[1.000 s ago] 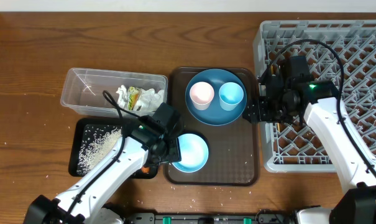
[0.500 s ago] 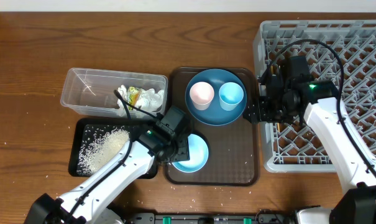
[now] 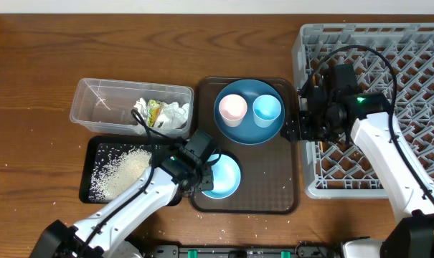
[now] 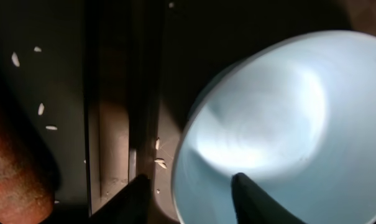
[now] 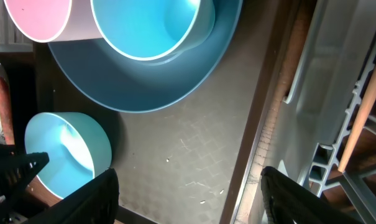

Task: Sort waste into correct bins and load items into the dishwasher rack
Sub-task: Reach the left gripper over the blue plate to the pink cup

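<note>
Your left gripper [image 4: 191,202] is down over the white-and-pale-blue bowl [image 3: 224,177], which sits at the near left corner of the brown serving tray [image 3: 267,186], just beside the black tray [image 3: 92,145]. Its jaws are spread, one finger inside the bowl and one outside, with the rim passing between them; nothing is pinched yet.

Judge that bowl as stiff and glossy, so expect it to be slick. A thin rim grip could let it swing or slip. Take it on the left wall where you are, seated deep, and close firmly. Its weight cannot be read from here, so treat it as breakable.

Your right gripper [image 5: 191,199] hangs wide open and empty over the far right of the brown tray, next to the dishwasher rack [image 3: 417,107]. The blue plate [image 3: 249,130] lies just to its left, carrying the pink cup [image 3: 232,109] and the light-blue cup [image 3: 267,109].

Now the blind spots. From overhead, your left arm covers the bowl's left rim. In the left wrist view the fingertips show just above the bottom edge, but actual contact is unclear. The orange blur [image 4: 13,174] at that view's left edge is probably the carrot. The chopsticks I cannot pick out for certain anywhere.
</note>
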`<action>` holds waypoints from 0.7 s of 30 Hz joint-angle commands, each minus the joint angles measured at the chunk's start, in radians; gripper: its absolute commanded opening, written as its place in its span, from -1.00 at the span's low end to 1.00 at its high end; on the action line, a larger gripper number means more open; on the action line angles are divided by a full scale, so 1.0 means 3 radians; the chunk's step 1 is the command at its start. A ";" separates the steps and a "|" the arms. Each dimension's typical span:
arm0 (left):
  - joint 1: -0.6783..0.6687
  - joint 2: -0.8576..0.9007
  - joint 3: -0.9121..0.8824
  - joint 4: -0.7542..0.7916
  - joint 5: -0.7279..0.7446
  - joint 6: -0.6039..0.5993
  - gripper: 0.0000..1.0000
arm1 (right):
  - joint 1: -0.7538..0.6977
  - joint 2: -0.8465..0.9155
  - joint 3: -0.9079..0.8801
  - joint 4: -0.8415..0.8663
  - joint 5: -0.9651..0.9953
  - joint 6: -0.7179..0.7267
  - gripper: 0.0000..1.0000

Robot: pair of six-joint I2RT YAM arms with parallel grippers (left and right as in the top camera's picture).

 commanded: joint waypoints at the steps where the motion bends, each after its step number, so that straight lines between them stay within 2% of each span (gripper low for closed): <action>1: -0.0010 0.0020 -0.0017 0.0025 -0.0060 -0.0088 -0.24 | -0.0031 0.0005 0.0005 -0.0014 0.0013 -0.0033 0.43; 2: -0.0010 0.0020 -0.0017 0.0037 -0.0056 -0.0088 -0.29 | -0.0031 0.0005 0.0005 -0.0017 0.0013 -0.0032 0.45; 4: -0.0010 0.0020 -0.0017 0.0048 -0.0020 -0.0085 -0.36 | -0.0031 0.0005 0.0005 -0.0018 0.0013 -0.0032 0.68; 6: -0.0010 0.0020 -0.0017 0.0048 0.0033 -0.0084 -0.37 | -0.0032 0.0005 0.0005 -0.0029 0.0014 -0.0033 0.81; 13: -0.0010 0.0019 -0.0017 0.0134 0.0114 -0.0084 -0.37 | -0.0034 0.0005 0.0005 -0.0042 0.0111 -0.0033 0.88; 21: -0.0010 0.0020 -0.0017 0.0632 0.0113 -0.0083 -0.35 | -0.0034 0.0005 0.0005 -0.0039 0.0112 -0.0034 0.92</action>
